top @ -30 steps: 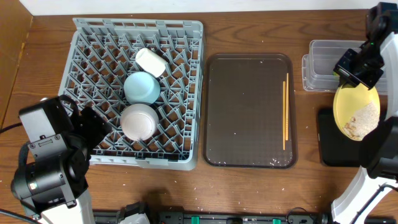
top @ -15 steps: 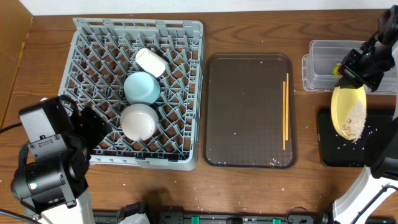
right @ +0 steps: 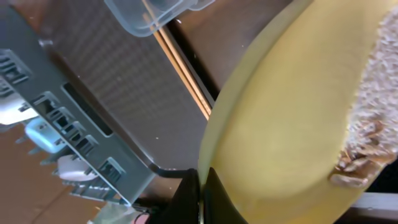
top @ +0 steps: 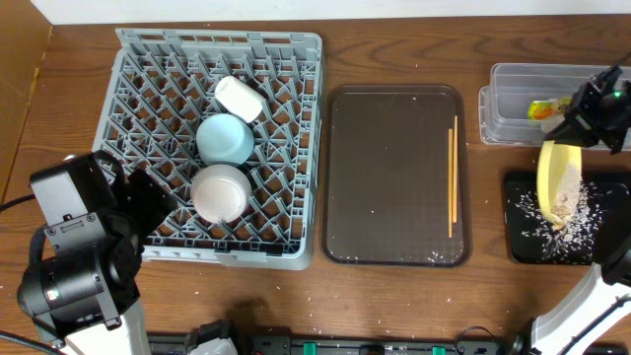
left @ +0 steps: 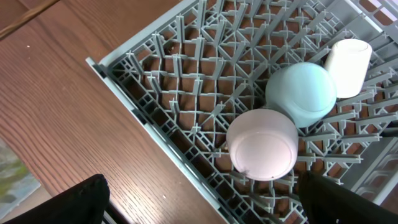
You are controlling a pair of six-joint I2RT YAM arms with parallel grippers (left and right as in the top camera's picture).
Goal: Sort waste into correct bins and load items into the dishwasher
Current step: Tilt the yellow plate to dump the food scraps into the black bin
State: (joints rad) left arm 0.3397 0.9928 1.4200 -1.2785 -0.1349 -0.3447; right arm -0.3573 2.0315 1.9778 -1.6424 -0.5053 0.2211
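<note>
My right gripper [top: 574, 130] is shut on the rim of the pale yellow plate [top: 557, 183] and holds it steeply tilted over the black bin [top: 523, 247]. White rice bits and brown crumbs [top: 572, 219] cling to the plate and lie scattered in the bin. The plate fills the right wrist view [right: 292, 124], pinched at the jaws [right: 202, 196]. The snack wrapper [top: 544, 108] lies in the clear bin [top: 508, 99]. The chopsticks [top: 453, 177] lie on the brown tray. The cup [top: 239, 98], blue bowl [top: 225, 138] and white bowl [top: 219, 192] sit in the grey rack [top: 286, 59]. My left gripper [left: 199, 205] is open beside the rack.
The dark brown tray [top: 394, 177] lies between the rack and the bins. The rack's front-left corner [left: 99, 65] is just ahead of my left fingers, with bare wooden table [left: 56, 112] to the left. Small crumbs dot the black bin.
My right gripper has tipped the plate from nearly flat to steeply on edge over the black bin, and rice has spilled into the bin. The left arm has not moved.
</note>
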